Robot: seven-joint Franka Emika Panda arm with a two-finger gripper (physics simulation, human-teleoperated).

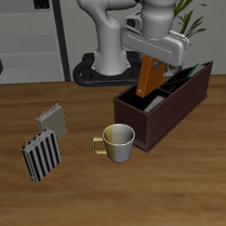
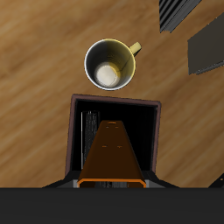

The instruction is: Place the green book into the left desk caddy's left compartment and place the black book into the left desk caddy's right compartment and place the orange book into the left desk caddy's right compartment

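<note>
The gripper (image 1: 156, 55) is clamped on the top end of the orange book (image 1: 149, 77), which hangs tilted, its lower end dipping into the left desk caddy (image 1: 180, 107) at the compartment nearest the table's front edge. In the wrist view the orange book (image 2: 110, 156) stands inside the caddy's open mouth (image 2: 154, 131), with a dark volume just beside it against one wall; whether that is the black book cannot be told.

Handling, as judged: a stiff hardcover, light, with smooth covers that could slip if the hold loosens early. Held across the covers near one end suits it; the tilt risks catching the caddy's rim.

A mug (image 1: 117, 140) sits just beside the caddy's near end; a striped book and a plain grey one lie well apart from it.
</note>
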